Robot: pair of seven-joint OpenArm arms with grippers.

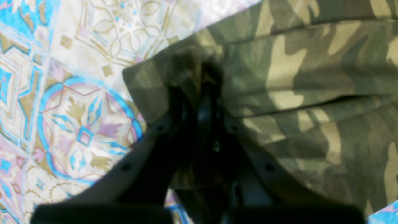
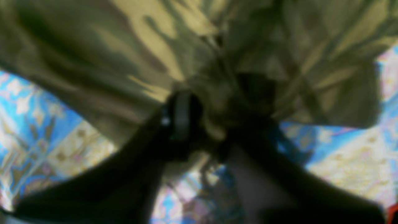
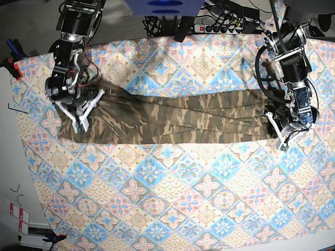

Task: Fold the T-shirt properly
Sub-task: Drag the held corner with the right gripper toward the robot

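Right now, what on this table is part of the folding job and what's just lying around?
Part of the job:
T-shirt
left gripper, shut on it
right gripper, slightly open around it

Lying about:
tablecloth
power strip

Both arms reached in from the far edge of the worktop, well apart, each wrist bent downward toward its own end of the T-shirt [image 3: 172, 119]. The left gripper [image 1: 203, 77] pointed away from its camera, its dark fingers [image 1: 186, 102] drawn close together with a bunched corner of cloth pinched between them. The right gripper [image 2: 217, 115] was slightly open around a gathered wad of fabric, one finger showing as a dark rounded pad; that view was blurred. In the base view the right gripper [image 3: 78, 112] was raised above the worktop.
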